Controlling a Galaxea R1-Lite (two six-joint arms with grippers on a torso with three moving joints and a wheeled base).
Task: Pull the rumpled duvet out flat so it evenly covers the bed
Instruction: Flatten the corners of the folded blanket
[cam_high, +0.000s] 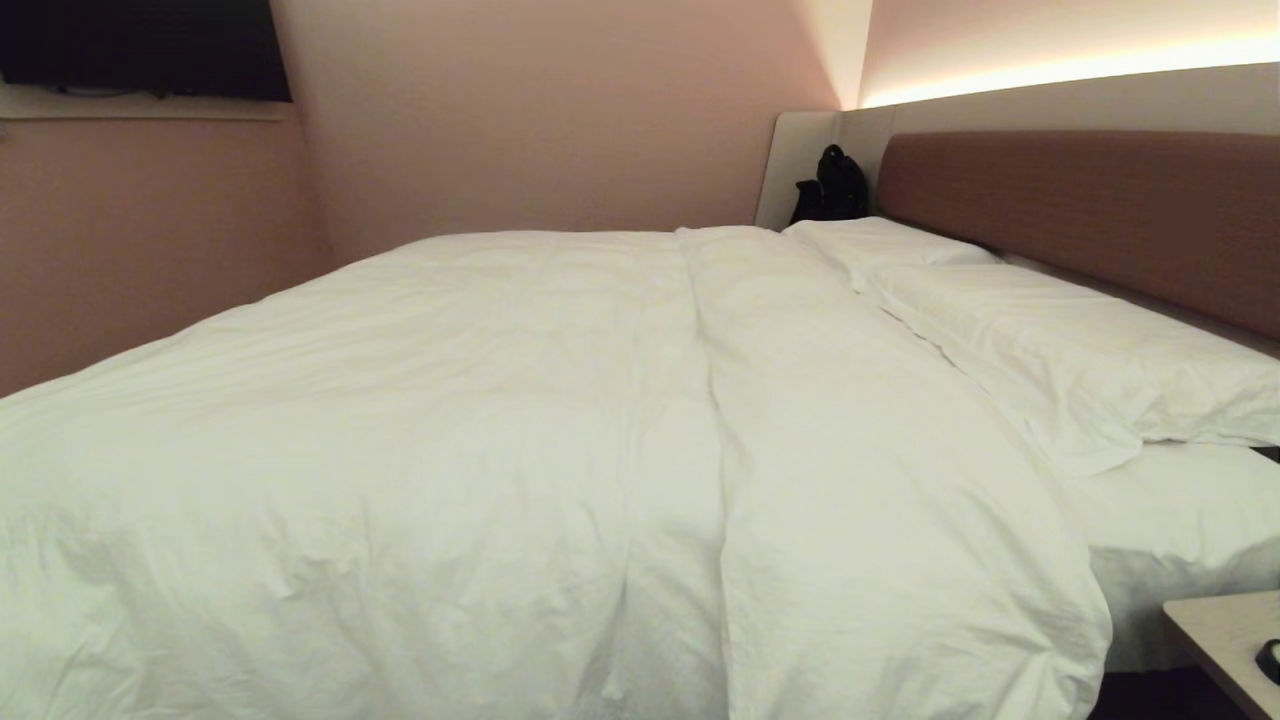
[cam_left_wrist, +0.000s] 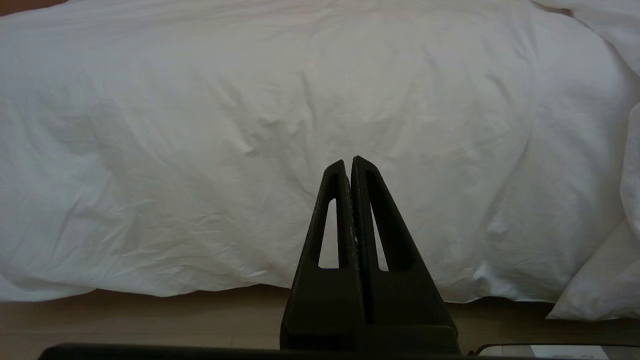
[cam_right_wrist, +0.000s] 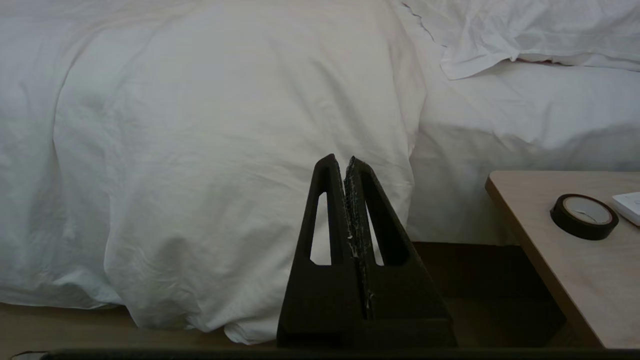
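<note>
Currently the duvet (cam_high: 520, 440) is lying across most of the bed (cam_high: 1180, 510), covering it from the left edge to a line short of the pillows. It is running from the far wall side to the near edge, where it is hanging over the side toward the floor (cam_left_wrist: 125, 320). A long raised fold is running near-to-far through the right half of the duvet. Two pillows are resting at the right, against the headboard (cam_high: 1090, 210): the near pillow (cam_high: 1080, 350) and the far pillow (cam_high: 880, 240). A strip of bare fitted sheet (cam_high: 1190, 500) is showing below the near pillow, right of the duvet's edge. A dark bag (cam_high: 835, 185) is sitting at the far corner beside the headboard.

No containers are showing. A bedside table (cam_right_wrist: 565, 280) is standing at the near right, carrying a roll of dark tape (cam_right_wrist: 582, 216) and a white item at its edge, too cropped to identify.

Left gripper (cam_left_wrist: 349, 162): fingers are pressing fully together, holding nothing, hanging clear of the duvet's near drop. Right gripper (cam_right_wrist: 340, 161): fingers are likewise closed tip to tip, empty, facing the duvet's overhanging right corner without touching it.
</note>
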